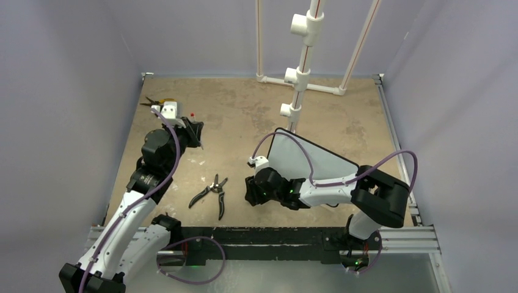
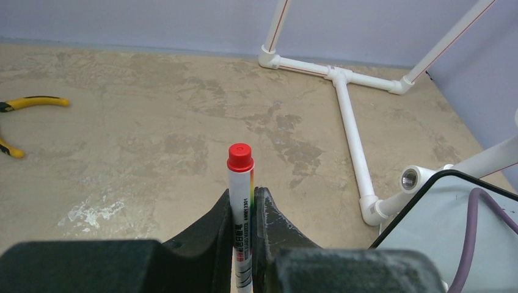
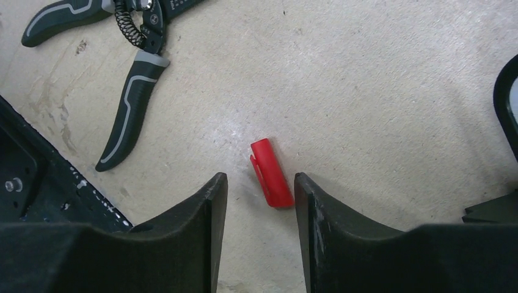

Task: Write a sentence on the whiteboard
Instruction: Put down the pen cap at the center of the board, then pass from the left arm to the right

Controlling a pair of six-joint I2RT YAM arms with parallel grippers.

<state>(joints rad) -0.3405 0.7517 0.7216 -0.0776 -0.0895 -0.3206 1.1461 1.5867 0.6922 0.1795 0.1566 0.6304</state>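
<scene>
Your left gripper point(image 2: 243, 198) is clenching the marker point(image 2: 239, 180) by its barrel. The red end is pointing to 12 o'clock in the wrist view, and the writing tip is hiding below the fingers. Your right gripper point(image 3: 259, 182) is standing released and grasping nothing, straddling the red cap point(image 3: 270, 175), which is lying on the table point(image 3: 391, 85) with its long axis running 11 to 5 o'clock.

In the top view the whiteboard point(image 1: 330, 163) is lying at about 4 o'clock from the marker hand, its long axis running 10 to 4 o'clock. No sentence is showing on the face in view. Your right arm is crossing the board's near edge and is the nearer arm, so the marker hand is likely needing to travel right across bare table.

The pruning shears point(image 1: 211, 192) are lying at 5 o'clock of that hand, the yellow pliers point(image 2: 24, 104) at 10 o'clock, and the PVC frame point(image 1: 299, 79) is bounding the board's far corner.
</scene>
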